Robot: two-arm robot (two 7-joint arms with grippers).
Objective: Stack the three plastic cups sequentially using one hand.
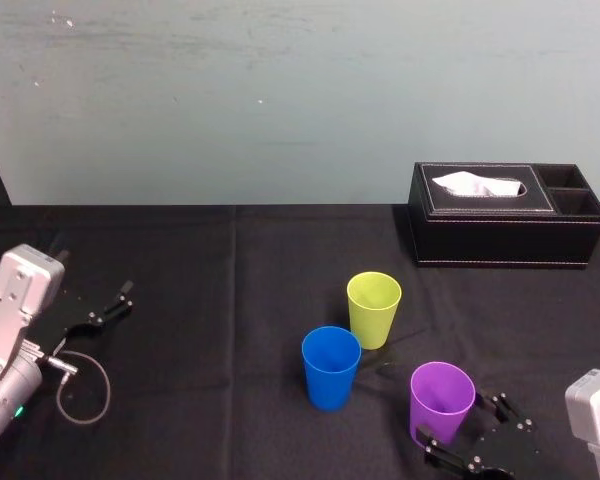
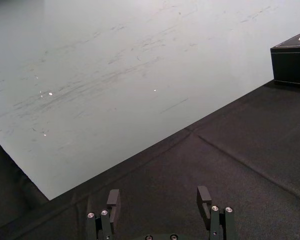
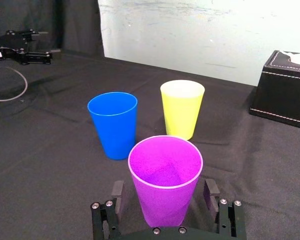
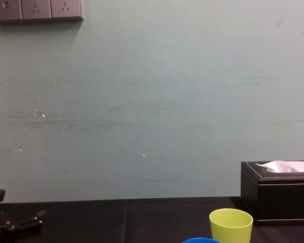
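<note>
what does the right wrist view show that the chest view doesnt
Right wrist, not chest: the purple cup standing upright between the open jaws of the right gripper. Chest, not right wrist: wall sockets high on the wall. Both: the yellow-green cup, the blue cup (just its rim in the chest view), the black tissue box and the left gripper.

On the black-draped bench (image 1: pixel 210 300), the bright blue plastic cup (image 1: pixel 330 368) stands front-left of the yellow-green plastic cup (image 1: pixel 373 310). The purple plastic cup (image 1: pixel 441 400) stands front-right, between the right gripper (image 3: pixel 164 186)'s jaws. The black tissue box (image 1: pixel 505 215) sits behind, right.
</note>
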